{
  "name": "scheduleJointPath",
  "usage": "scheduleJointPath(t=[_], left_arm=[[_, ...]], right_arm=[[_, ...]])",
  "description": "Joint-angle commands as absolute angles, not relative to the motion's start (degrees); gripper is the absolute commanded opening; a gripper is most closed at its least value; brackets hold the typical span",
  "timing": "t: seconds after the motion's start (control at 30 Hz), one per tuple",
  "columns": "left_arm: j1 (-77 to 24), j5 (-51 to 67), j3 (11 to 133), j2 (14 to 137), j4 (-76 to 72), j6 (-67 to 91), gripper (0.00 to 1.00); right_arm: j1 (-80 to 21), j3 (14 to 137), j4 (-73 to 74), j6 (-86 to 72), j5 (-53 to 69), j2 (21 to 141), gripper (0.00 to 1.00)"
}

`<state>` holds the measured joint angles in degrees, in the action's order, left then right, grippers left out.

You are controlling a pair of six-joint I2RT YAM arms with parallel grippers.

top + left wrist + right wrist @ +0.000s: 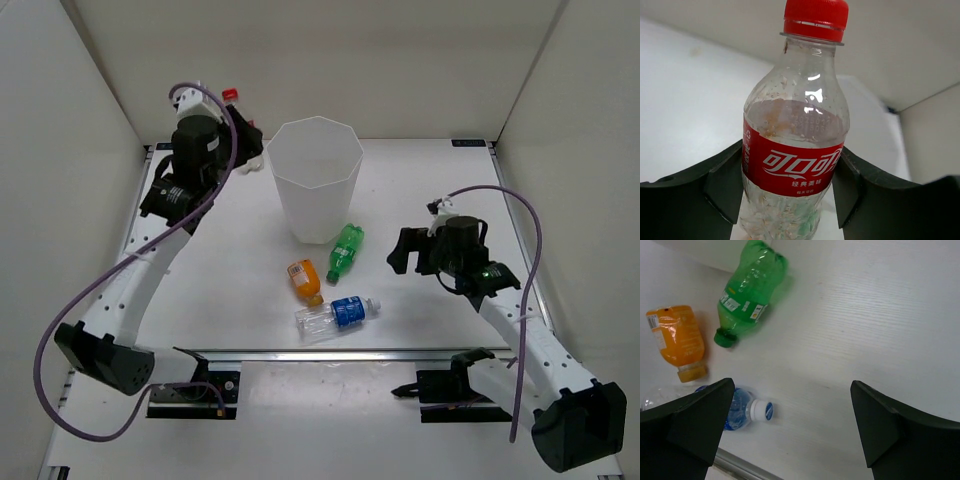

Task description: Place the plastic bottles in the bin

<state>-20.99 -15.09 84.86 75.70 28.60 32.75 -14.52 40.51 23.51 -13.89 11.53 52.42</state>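
Mia: Where is the bin (318, 212)?

Ben: It stands in the middle of the white tabletop (240, 290), toward the back. It is tall and white, and the open top is wider than the bottom.

Mia: What is the left arm (150, 270) doing?

Ben: It reaches up to the left of the bin, near the back. Its jaws are clamped on the red bottle (792, 125), one black side on each side of the red label. The bottle is upright, with the red cap on top.

Mia: Is that bottle over the bin?

Ben: No, it is beside the bin, to the left of the rim. From above I can only see the red cap (231, 96) and bits of the bottle below it. The arm hides the rest, so I can't tell how high it is.

Mia: And the other bottles?

Ben: Three lie on their sides in front of the bin. The green bottle (346, 250) is closest, just beside the bottom of the bin. Its cap points away from the bin. The orange bottle (305, 280) is a bit further out, on the left of the green one. The blue bottle (338, 313) is furthest from the bin, just past the orange one. It is clear with a blue label, and its white cap points right.

Mia: What about the right arm (520, 330)?

Ben: It is to the right of the bin, out past the green bottle. Its jaws are wide apart and hold nothing. Its own camera looks down on bare tabletop between them, with the three bottles off to one side.
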Motion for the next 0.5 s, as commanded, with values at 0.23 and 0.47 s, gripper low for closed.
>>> scheduleJointPath(t=[0.23,0.47], left_arm=[[-28.04,-13.73,105.02,98.15,21.27,32.34,0.63],[-32.95,-15.38,104.07,98.71,18.47,32.43,0.99]], right_arm=[[-21.79,38.06,13.01,-18.81,8.89,55.72,0.99],[-23.12,37.0,10.46,-18.36,8.26,58.79,0.99]])
